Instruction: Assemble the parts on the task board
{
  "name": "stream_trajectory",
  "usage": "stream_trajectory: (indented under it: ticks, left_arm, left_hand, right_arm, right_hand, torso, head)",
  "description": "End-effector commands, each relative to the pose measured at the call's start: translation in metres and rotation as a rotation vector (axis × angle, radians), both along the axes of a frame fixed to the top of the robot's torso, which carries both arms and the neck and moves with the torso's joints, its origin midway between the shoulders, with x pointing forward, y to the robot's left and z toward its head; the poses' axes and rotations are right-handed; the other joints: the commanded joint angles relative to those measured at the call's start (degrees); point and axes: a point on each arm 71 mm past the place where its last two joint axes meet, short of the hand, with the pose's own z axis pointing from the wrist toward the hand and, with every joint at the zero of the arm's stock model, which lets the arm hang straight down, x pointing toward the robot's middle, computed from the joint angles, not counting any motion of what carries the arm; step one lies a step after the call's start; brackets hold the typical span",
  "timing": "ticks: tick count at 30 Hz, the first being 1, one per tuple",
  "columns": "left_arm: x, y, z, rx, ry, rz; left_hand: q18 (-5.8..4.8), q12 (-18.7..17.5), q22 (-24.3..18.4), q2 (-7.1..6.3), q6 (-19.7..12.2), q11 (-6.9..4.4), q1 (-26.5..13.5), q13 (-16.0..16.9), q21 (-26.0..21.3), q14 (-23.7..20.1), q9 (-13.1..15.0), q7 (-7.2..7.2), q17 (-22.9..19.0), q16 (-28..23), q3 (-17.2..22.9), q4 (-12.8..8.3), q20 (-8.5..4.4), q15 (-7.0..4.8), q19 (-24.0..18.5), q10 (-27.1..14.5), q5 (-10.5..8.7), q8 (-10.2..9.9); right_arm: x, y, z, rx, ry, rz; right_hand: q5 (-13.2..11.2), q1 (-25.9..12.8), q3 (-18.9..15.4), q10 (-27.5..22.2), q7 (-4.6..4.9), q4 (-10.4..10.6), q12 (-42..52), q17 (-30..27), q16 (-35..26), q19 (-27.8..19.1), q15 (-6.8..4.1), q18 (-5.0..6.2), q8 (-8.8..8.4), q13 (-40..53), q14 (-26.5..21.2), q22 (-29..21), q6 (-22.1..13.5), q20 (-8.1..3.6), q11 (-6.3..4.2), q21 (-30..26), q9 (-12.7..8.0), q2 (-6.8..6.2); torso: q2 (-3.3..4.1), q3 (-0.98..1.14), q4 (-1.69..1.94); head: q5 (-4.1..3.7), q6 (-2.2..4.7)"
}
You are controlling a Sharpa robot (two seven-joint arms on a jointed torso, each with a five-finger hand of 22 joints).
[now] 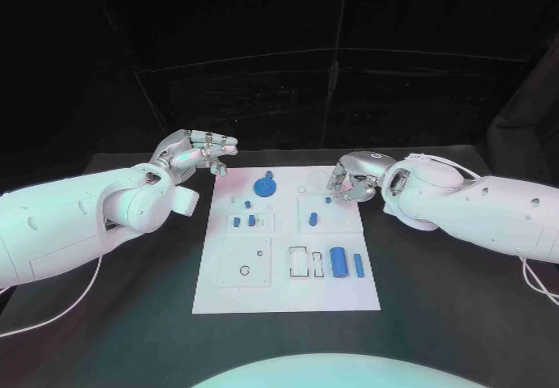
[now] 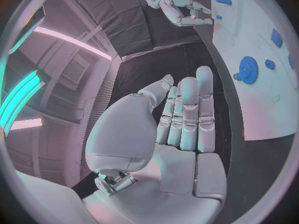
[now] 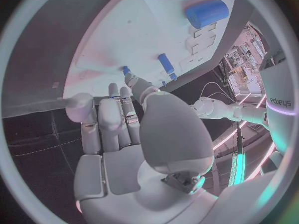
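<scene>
Overhead, the white task board (image 1: 287, 267) lies in the middle of the black table (image 1: 454, 323), with small blue parts spread over it. A blue gear (image 1: 266, 187) sits near its far edge, two short blue pegs (image 1: 244, 220) stand left of centre, a single blue peg (image 1: 313, 217) sits in a square recess to the right, and a thick blue cylinder (image 1: 339, 262) lies beside a thinner blue pin (image 1: 359, 265) toward the near right.

The left robot hand (image 1: 195, 151) hovers off the board's far left corner, fingers loosely curled and apart, holding nothing; its wrist view shows the fingers straight and empty, the gear just beyond them. The right robot hand (image 1: 353, 179) hangs over the board's far right edge, fingers bent downward toward a small blue piece (image 1: 329, 200); whether it grips that piece I cannot tell.
</scene>
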Motion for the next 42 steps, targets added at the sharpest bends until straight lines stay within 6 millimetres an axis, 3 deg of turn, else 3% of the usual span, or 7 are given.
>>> stream_trajectory:
  ticks: [1,7,17,30,42]
  left_arm:
    - [0.0,0.001,0.003,-0.111,0.013,0.025]
    - [-0.001,-0.001,0.002,-0.133,0.025,0.019]
    - [-0.003,-0.003,0.002,-0.143,0.034,0.006]
    - [-0.003,-0.002,0.002,-0.144,0.038,0.002]
    - [-0.003,-0.002,0.001,-0.145,0.041,-0.001]
  left_hand:
    - [0.65,0.0,-0.2,0.45,-0.5,0.27,-0.3,-0.1,-0.4,-0.6,-0.1,0.47,-0.2,-0.4,-0.4,0.0,0.0,0.09,-0.5,-0.6,-0.13,-0.2]
    - [0.64,0.0,-0.3,0.48,-0.5,0.32,-0.2,-0.1,-0.6,-0.7,-0.1,0.54,-0.3,-0.5,-0.5,0.0,0.06,0.16,-0.5,-0.7,-0.14,-0.2]
    - [0.65,0.2,-0.5,0.57,-0.5,0.35,0.0,-0.1,-0.8,-0.9,0.0,0.6,-0.5,-0.6,-0.5,-0.2,0.12,0.21,-0.6,-0.7,-0.13,-0.2]
    - [0.67,0.4,-0.6,0.69,-0.5,0.39,0.3,-0.1,-1.0,-1.1,0.0,0.67,-0.6,-0.6,-0.6,-0.3,0.16,0.24,-0.7,-0.7,-0.13,-0.1]
    - [0.67,0.4,-0.7,0.72,-0.5,0.41,0.4,-0.1,-1.1,-1.2,0.0,0.68,-0.7,-0.7,-0.6,-0.4,0.18,0.25,-0.7,-0.8,-0.13,-0.1]
  right_arm:
    - [0.001,0.002,0.001,-0.036,-0.028,0.002]
    - [0.0,0.007,-0.005,-0.042,-0.009,0.01]
    - [0.0,0.012,-0.012,-0.052,0.016,0.022]
    - [-0.001,0.017,-0.017,-0.077,0.048,0.035]
    - [-0.003,0.021,-0.021,-0.114,0.051,0.036]
  right_hand:
    - [-0.3,0.0,0.6,-0.4,0.28,0.0,-0.3,0.5,0.5,0.4,0.45,0.19,-0.22,-0.4,0.9,0.6,-0.2,0.22,0.14,0.4,0.0,-0.49]
    - [-0.4,0.1,1.7,-0.4,0.41,-0.4,-0.6,0.6,0.7,0.5,0.56,0.18,-0.27,-1.3,0.9,0.7,-0.4,0.32,0.27,0.5,0.0,-0.58]
    - [-0.8,0.0,3.9,0.2,0.49,-1.0,-0.7,1.2,1.3,0.7,0.6,0.08,-0.15,-2.8,1.0,1.4,-0.2,0.41,0.32,1.0,0.0,-0.41]
    - [-1.3,-0.4,7.1,3.0,0.0,-1.4,0.0,3.2,3.3,2.7,0.17,-0.58,0.51,-4.4,1.5,5.3,2.4,0.12,-0.3,3.3,0.3,0.11]
    - [-1.4,-0.5,7.7,3.9,-0.19,-1.7,0.1,3.5,3.9,4.4,-0.05,-1.15,0.59,-4.8,1.8,8.3,3.2,-0.11,-0.6,5.0,0.4,0.06]
  torso:
    - [0.03,0.02,0.1]
    - [0.08,-0.08,0.12]
    - [0.01,-0.04,0.08]
    - [0.04,-0.02,0.07]
    - [0.03,-0.03,0.02]
  head:
    - [0.2,0.06]
    - [0.26,0.01]
    - [0.65,-0.38]
    - [0.72,-0.67]
    - [0.76,-0.84]
